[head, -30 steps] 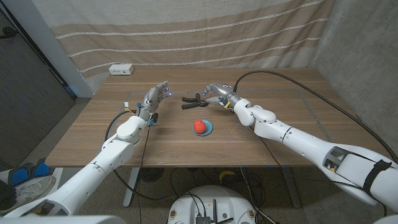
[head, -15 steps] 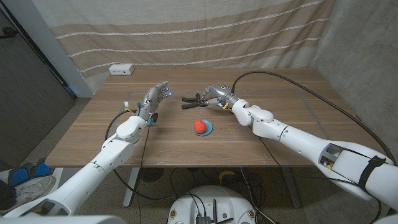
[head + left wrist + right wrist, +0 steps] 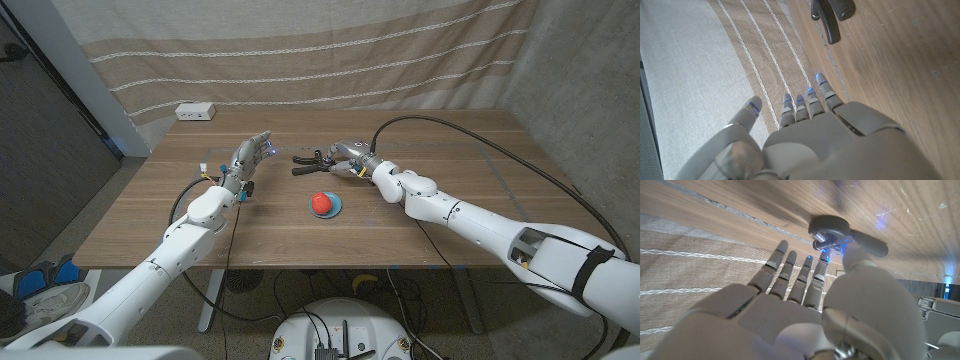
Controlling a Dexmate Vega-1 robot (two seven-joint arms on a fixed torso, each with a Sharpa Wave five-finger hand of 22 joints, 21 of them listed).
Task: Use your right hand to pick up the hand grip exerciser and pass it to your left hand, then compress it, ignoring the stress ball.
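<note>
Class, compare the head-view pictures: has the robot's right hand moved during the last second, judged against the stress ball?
Yes, slightly. The right hand has crept down toward the table, closer over the hand grip exerciser, while the stress ball stayed put.

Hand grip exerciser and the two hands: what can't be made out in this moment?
- Head view: whether the right hand already grips the hand grip exerciser; the hand covers its near end.
- Right wrist view: the exerciser's handles; the thumb covers part of it.
- Left wrist view: the exerciser is cropped by the top edge.
- Head view: the stress ball is too small for surface detail.
- Left hand: its palm side is hidden.
</note>
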